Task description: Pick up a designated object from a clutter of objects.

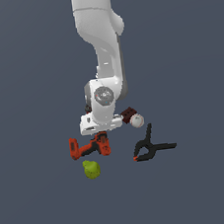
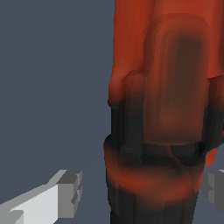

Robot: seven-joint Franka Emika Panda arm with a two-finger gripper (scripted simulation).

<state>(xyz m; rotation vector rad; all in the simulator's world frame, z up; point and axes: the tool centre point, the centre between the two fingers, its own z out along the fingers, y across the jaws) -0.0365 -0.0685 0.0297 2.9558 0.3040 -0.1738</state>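
The orange-red and black power drill lies on the grey floor, left of the middle of the clutter. My gripper has come down onto the drill's right end in the exterior view. In the wrist view the drill body fills the frame up close. It sits between my two grey fingertips, and the gripper is open. A gap shows between that fingertip and the drill. The other fingertip sits close against the drill's far side.
A yellow-green pear lies just in front of the drill. A black spring clamp with orange tips is at the exterior view's right. A white ball and a dark red box sit behind it, near my wrist.
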